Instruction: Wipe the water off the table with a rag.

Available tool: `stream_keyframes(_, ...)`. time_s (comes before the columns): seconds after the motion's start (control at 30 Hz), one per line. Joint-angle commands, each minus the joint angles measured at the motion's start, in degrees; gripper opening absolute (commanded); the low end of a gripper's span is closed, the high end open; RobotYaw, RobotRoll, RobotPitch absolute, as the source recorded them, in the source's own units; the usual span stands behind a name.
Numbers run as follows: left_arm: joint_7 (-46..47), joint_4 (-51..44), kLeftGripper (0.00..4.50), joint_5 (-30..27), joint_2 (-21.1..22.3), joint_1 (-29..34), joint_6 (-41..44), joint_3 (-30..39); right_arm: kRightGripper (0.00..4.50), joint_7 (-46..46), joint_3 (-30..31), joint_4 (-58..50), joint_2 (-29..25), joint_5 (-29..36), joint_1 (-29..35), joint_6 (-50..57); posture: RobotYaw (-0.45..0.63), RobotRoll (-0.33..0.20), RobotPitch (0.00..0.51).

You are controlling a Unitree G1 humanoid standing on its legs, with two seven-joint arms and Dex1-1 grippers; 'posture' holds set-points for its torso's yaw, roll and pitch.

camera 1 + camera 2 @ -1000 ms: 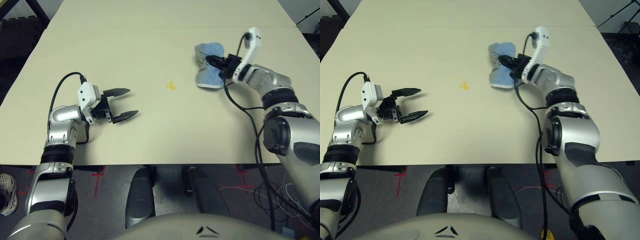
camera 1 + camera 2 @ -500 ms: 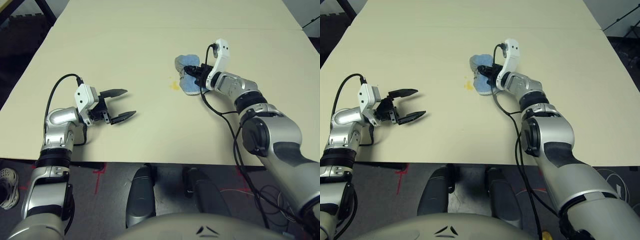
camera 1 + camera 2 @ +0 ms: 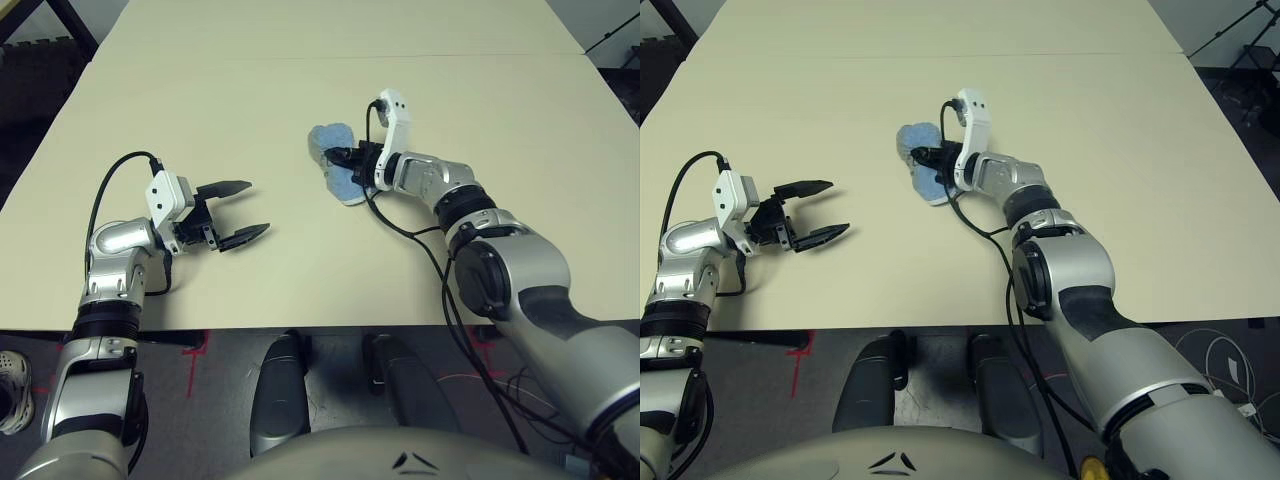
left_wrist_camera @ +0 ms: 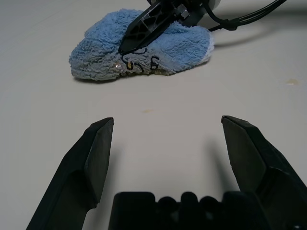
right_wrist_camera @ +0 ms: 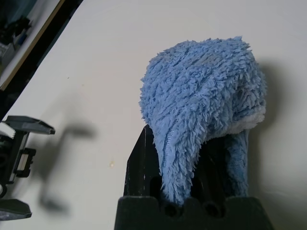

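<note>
nearest the robot, the left gripper (image 3: 243, 210) hovers low over the near left part of the table (image 3: 300, 280), its fingers spread wide with nothing between them. it sits well apart from the work and seems parked there to leave the middle free for the other arm.

farther out, near the table's centre, the right gripper (image 3: 925, 157) is clamped on the rag (image 3: 918, 160), the blue cloth bunched over and between its fingers so that a fold drapes down onto the surface. the rag touches the table and lies crumpled, not spread flat, likely because it is being pushed along by one pinched edge. the arm reaches in low from the right, which would keep the cloth pressed down.

the water is hard to make out: a tiny yellowish speck (image 4: 147, 111) lies on the table just on the left gripper's side of the rag, and another faint mark (image 4: 290, 82) off to one side. the main splotch is probably under the cloth, so the wipe looks to be under way.

beyond, a thin seam (image 3: 200, 57) crosses the tabletop.
</note>
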Motion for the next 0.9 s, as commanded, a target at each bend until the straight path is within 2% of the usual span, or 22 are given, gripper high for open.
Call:
stream_keyframes(0.03, -0.1, 0.0, 4.5, 0.6, 0.0, 0.6, -0.5, -0.1, 0.14, 2.7, 3.2, 1.3, 4.4, -1.4, 2.5, 4.2, 0.24, 0.0, 0.212)
stream_keyframes(0.2, 0.0, 0.0, 4.5, 0.6, -0.2, 0.5, -0.5, -0.2, 0.14, 3.1, 4.3, -0.4, 5.9, -1.6, 3.6, 5.4, 0.23, 0.0, 0.212)
stream_keyframes(0.33, -0.1, 0.1, 4.5, 0.6, -0.3, 0.5, -0.5, -0.3, 0.14, 1.2, 3.5, -0.7, 4.5, -1.8, 4.1, 4.5, 0.23, 0.0, 0.211)
stream_keyframes(0.9, -0.7, 2.6, 4.5, 1.1, -0.8, -1.6, -1.2, -0.8, 0.14, -6.6, -3.0, 0.1, -14.9, 0.7, 5.1, -0.9, 0.2, 0.0, 0.221)
